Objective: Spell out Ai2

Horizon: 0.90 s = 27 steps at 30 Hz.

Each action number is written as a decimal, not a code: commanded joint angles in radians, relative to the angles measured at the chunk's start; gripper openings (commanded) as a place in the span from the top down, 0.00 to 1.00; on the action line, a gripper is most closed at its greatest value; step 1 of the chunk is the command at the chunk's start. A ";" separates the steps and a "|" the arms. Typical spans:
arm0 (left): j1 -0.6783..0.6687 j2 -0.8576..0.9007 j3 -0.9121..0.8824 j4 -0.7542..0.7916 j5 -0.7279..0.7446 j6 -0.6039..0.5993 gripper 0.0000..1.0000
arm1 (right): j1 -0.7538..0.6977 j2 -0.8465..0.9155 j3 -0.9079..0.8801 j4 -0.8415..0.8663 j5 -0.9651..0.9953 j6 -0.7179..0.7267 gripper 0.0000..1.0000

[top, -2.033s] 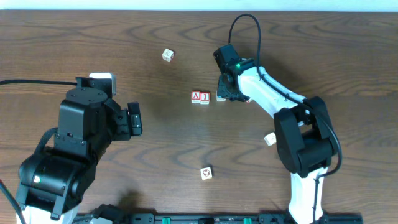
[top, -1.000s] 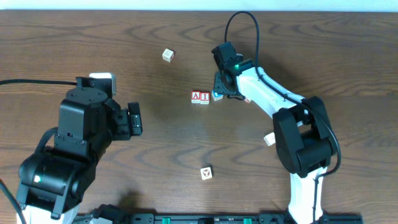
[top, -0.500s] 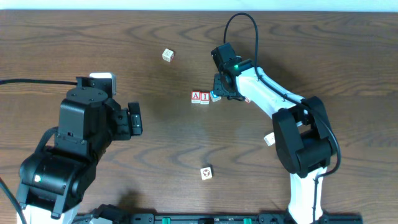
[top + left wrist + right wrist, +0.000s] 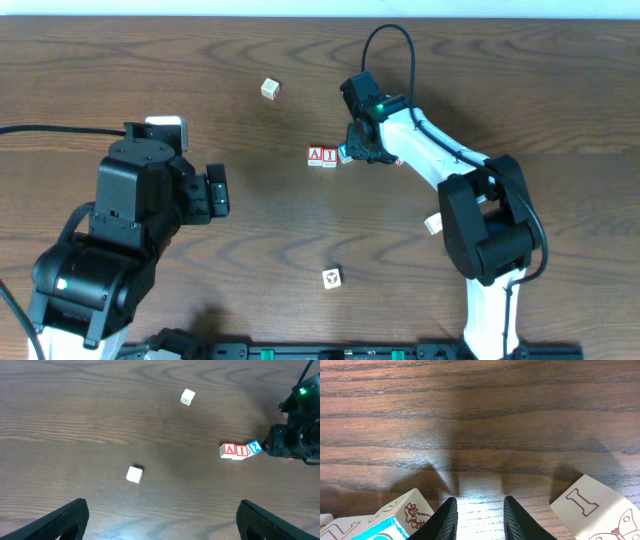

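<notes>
1. At the middle of the table (image 4: 250, 230), the red-framed A cube (image 4: 315, 155) and I cube (image 4: 329, 155) sat touching, side by side, letters up.
2. The blue 2 cube (image 4: 255, 447) lay against the I cube on the side toward the right arm, but askew rather than square with the row.
3. The right gripper (image 4: 480, 510) hung just beside the 2 cube, fingers nearly together with nothing between them. It looked more like nudging than gripping.
4. The left gripper (image 4: 161, 515) sat well apart from the row, fingers spread wide and empty.
5. By my judgement the word was nearly spelled. Only squaring the 2 cube and clearing the arm seemed left.
</notes>
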State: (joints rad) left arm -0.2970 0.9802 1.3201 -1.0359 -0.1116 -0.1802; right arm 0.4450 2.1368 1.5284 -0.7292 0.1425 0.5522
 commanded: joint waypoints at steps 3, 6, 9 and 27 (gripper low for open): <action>0.002 0.002 0.013 0.001 0.000 -0.004 0.05 | 0.006 0.007 -0.006 0.014 -0.006 0.019 0.70; 0.002 0.002 0.013 0.002 0.000 -0.004 0.05 | 0.005 0.007 -0.006 0.014 -0.045 0.023 0.70; 0.002 0.002 0.013 0.001 0.000 -0.004 0.05 | 0.008 0.007 -0.006 0.015 -0.046 0.031 0.70; 0.002 0.002 0.013 0.001 0.000 -0.004 0.05 | 0.008 0.007 -0.006 -0.008 -0.073 0.069 0.71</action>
State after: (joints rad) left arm -0.2970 0.9802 1.3201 -1.0359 -0.1120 -0.1806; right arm 0.4450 2.1368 1.5284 -0.7361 0.0746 0.5961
